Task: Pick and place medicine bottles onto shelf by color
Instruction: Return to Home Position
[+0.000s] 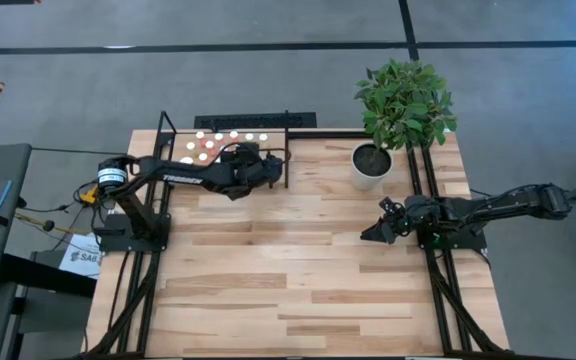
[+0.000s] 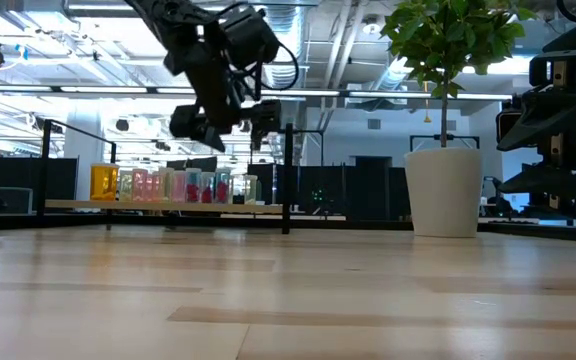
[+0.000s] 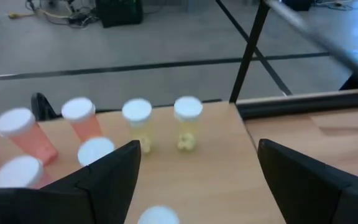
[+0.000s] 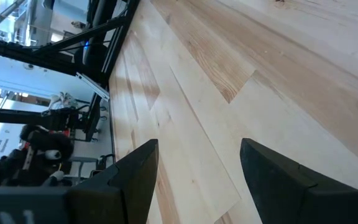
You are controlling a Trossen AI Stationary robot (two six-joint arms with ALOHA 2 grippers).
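Note:
The shelf (image 1: 272, 146) stands at the table's far left, a light-wood board (image 3: 222, 162) with black rods. The medicine bottles (image 1: 208, 146) stand upright in rows on it, white-capped. In the left wrist view, red-orange ones (image 3: 82, 119) stand beside yellowish ones (image 3: 188, 119). My left gripper (image 3: 197, 180) hovers open above the shelf's right part (image 2: 223, 120). One white cap (image 3: 158, 216) shows below and between its fingers, untouched. My right gripper (image 1: 376, 232) waits open above bare table at the right (image 4: 197, 180).
A white pot (image 1: 370, 166) with a green plant stands at the table's far right, between the two arms. Black frame rods (image 3: 250, 46) rise around the shelf. The wide plank tabletop (image 1: 288, 270) stretches toward the near edge.

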